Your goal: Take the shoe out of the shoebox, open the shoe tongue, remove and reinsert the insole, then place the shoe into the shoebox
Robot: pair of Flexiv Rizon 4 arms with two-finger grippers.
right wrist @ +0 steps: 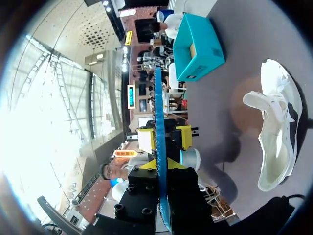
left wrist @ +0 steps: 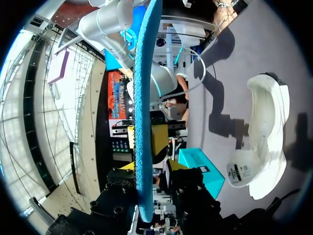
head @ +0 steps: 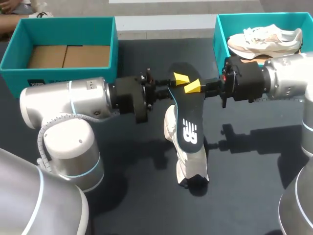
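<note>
Table: I'm looking down at a dark tabletop (head: 254, 176) with two teal boxes along the far edge. The left shoebox (head: 66, 20) is showing only its cardboard floor, and the right box (head: 220, 36) is holding a second white shoe (head: 264, 40).
Shoe: the white shoe (head: 191, 166) is lying mid-table, out of the box, right under the lifted insole.
Insole: the insole (head: 188, 122), black on top and blue underneath, is hanging in the air completely clear of the shoe, with its far end up between my two arms.
Right gripper (head: 192, 87): it's clamping that far end from both faces, looking tight in its wrist view.
Left gripper (head: 180, 79): it's sitting at the same end with the insole running through it, but I can't tell if it's actually biting.
Handling: I'm guessing thin foam, so light and floppy, drooping at the free end. I'm thinking pinch flat across both faces near one end and feed the free end into the shoe first.
</note>
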